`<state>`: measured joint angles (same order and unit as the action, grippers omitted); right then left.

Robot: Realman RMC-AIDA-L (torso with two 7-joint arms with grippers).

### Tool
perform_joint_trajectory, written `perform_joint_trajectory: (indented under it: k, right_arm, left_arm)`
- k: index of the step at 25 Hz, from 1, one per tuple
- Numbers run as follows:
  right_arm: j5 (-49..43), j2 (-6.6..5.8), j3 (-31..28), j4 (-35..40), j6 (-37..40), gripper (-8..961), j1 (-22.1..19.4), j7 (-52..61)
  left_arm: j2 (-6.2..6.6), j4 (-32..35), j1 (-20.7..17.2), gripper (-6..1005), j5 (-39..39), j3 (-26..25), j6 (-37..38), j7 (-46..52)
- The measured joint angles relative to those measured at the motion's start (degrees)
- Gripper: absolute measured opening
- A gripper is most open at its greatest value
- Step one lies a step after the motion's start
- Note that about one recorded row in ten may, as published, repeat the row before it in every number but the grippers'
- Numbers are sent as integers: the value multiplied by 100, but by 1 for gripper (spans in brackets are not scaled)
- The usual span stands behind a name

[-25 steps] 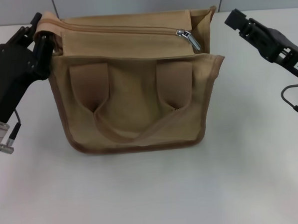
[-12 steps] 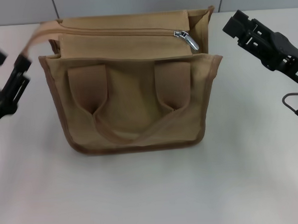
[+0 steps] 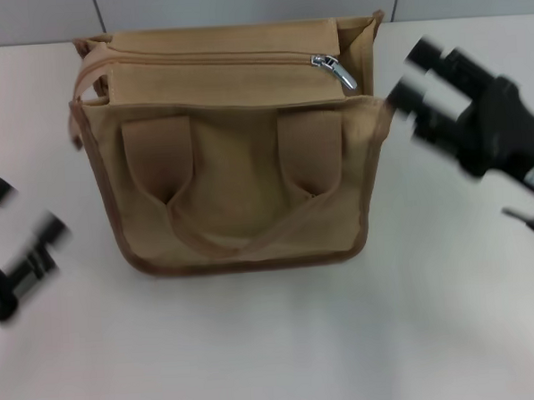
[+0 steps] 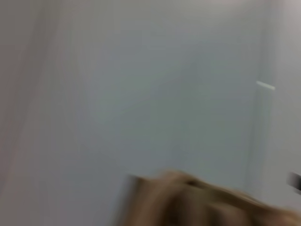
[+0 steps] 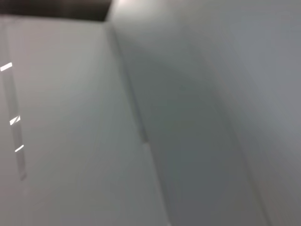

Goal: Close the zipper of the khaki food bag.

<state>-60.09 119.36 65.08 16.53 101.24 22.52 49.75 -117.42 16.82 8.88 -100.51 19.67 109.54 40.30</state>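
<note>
The khaki food bag [image 3: 238,166] stands upright mid-table, its front with two strap patches and the looped handle facing me. Its zipper [image 3: 215,57] runs along the top panel, and the silver pull tab [image 3: 335,67] lies near the right end. My left gripper [image 3: 24,211] hovers low over the table to the bag's left, well apart from it, open and holding nothing. At the bag's upper right corner, close beside it, my right gripper [image 3: 414,74] is open and motion-blurred. The left wrist view catches only a blurred tan patch of the bag [image 4: 197,202].
The white table [image 3: 274,343] spreads around the bag, with a grey wall behind. A thin loop of cable [image 3: 528,215] hangs by the right arm. The right wrist view holds only grey surfaces.
My left gripper let go of the bag's left end and swung down and away toward me. The bag's left strap has dropped. My right gripper moved in toward the bag's right corner.
</note>
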Motion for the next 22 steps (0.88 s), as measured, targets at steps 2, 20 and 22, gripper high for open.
perform_joint_trajectory:
  k: [2, 20, 22]
  right_arm:
    - [-191, 2, 119, -7, 109, 711, 2, -340]
    - [-1041, 49, 2034, -47, -1108, 711, 405, -923]
    - [-1009, 52, 2033, -73, -1109, 711, 404, -922]
  left_arm:
    - [30, 146, 7, 815, -156, 188, 104, 15]
    - [28, 462, 560, 815, -1420, 1234, -54, 40]
    - [24, 463, 548, 814, -1421, 1237, -65, 40]
